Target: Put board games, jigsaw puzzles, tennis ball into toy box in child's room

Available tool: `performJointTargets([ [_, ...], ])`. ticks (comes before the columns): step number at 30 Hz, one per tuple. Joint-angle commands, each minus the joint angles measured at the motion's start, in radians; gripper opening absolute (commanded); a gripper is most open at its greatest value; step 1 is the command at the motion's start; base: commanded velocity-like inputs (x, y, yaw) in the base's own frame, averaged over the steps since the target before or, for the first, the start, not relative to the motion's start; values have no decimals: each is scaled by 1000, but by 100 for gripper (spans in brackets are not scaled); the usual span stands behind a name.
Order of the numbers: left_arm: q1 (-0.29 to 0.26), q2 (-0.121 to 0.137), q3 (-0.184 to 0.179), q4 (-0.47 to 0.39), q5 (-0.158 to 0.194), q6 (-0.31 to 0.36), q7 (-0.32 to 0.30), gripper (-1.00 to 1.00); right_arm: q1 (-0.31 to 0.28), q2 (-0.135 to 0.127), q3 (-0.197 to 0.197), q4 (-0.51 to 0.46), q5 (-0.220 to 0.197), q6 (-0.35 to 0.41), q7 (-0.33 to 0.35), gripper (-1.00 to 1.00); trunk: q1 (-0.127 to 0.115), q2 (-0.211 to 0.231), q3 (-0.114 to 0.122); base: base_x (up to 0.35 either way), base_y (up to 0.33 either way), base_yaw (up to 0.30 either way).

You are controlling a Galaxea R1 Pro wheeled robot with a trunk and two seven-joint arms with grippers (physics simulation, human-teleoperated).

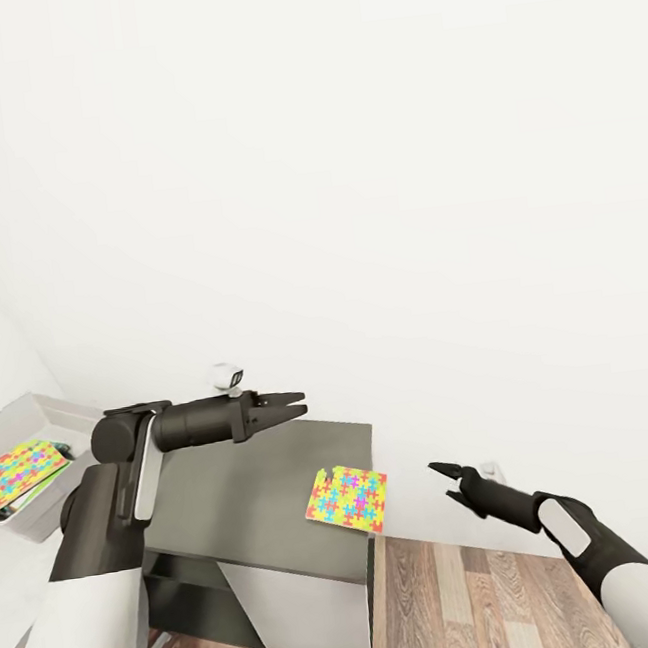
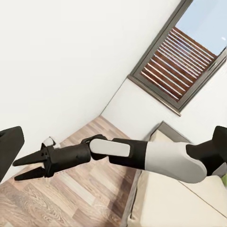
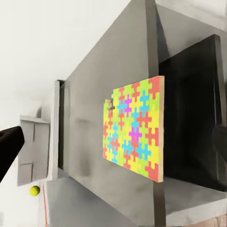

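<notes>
- Left gripper [image 1: 295, 405] is hovering above the far edge of the dark grey cabinet top [image 1: 233, 495]; its fingers are slightly spread and holding nothing.
- Right gripper [image 1: 445, 481] is hanging out past the cabinet top's right edge, over the wood plank floor [image 1: 466, 600]. In the left wrist view the same gripper [image 2: 20, 169] is showing two dark fingers parted a little, with nothing between them.
- One jigsaw puzzle [image 1: 347, 499] is lying flat about midway along the right side of the cabinet top, its right side reaching the right edge or just past it. In the right wrist view this puzzle [image 3: 135, 135] is sitting along that edge, with one corner piece missing.
- Toy box [image 1: 43, 416] is sitting on the pale table [image 1: 12, 591], left of the cabinet top and close to the wall.
- A second jigsaw puzzle [image 1: 19, 471] is resting inside the toy box, tilted on top of flat boxes whose edges are just peeking out beneath it; cannot tell which ones they are.
- Tennis ball [image 3: 34, 190] is showing in the right wrist view as a small yellow-green dot near the toy box [image 3: 33, 151]; cannot tell if it is touching the box.
- The left wrist view is also taking in the right arm, a dark-framed window [image 2: 182, 61] and the beige bed [image 2: 175, 203].
</notes>
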Motion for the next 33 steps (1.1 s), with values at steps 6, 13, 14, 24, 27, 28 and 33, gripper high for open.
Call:
performJointTargets([
  [6,-1,4,1,0,3,11,-2,100,-1,1,-34,0,-15,11,-4,100,23,-44,-21,0,0,0],
  [13,-1,5,1,0,4,11,-2,100,-1,1,-44,1,-17,11,-6,100,50,-93,-43,0,0,0],
  [14,-1,5,1,0,4,11,-2,100,-1,1,-45,1,-18,11,-6,100,54,-100,-46,0,0,0],
  [24,-1,5,1,0,4,11,-2,100,1,1,-45,1,-24,1,5,100,92,-170,-77,0,0,0],
  [27,-1,5,1,0,4,11,-2,100,2,1,-45,1,-28,-1,5,100,104,-191,-86,0,0,0],
  [28,-1,5,1,0,4,11,-3,100,2,1,-45,1,-28,-2,6,100,108,-198,-90,0,0,0],
  [33,-1,5,1,0,5,11,-3,100,2,1,-44,1,-29,-3,5,100,127,-233,-105,0,0,0],
])
